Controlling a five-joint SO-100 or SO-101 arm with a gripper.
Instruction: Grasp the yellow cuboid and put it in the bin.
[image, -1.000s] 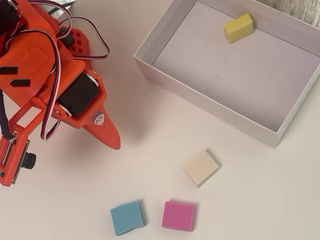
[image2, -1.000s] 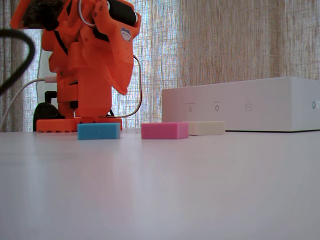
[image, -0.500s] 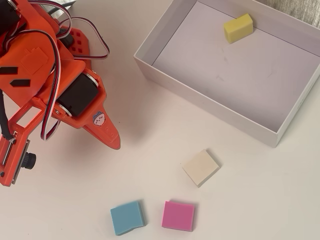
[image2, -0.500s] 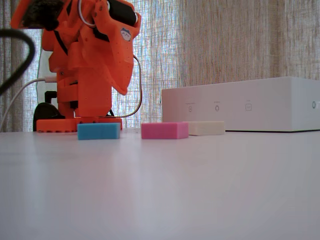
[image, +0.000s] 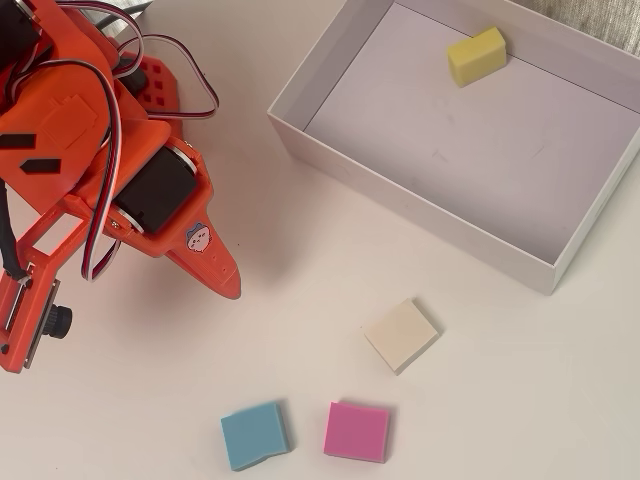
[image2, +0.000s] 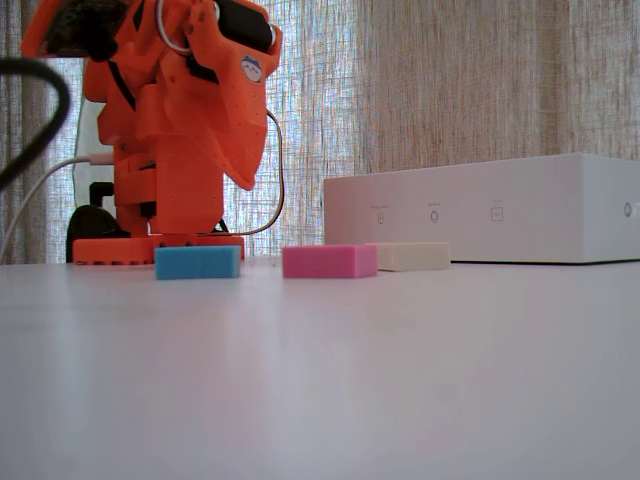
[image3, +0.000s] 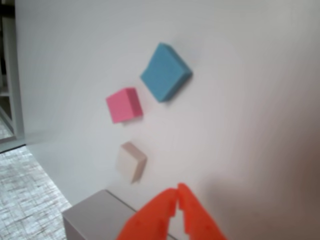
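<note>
Overhead view: I see the yellow cuboid (image: 476, 55) lying inside the bin (image: 420, 186), near its far wall. In my wrist view the gripper (image3: 177, 192) has its fingertips together, holding nothing, above the table (image3: 260, 100).

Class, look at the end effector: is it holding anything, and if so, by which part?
Nothing. The end effector is shut and empty; the yellow cuboid already lies in the bin.
</note>
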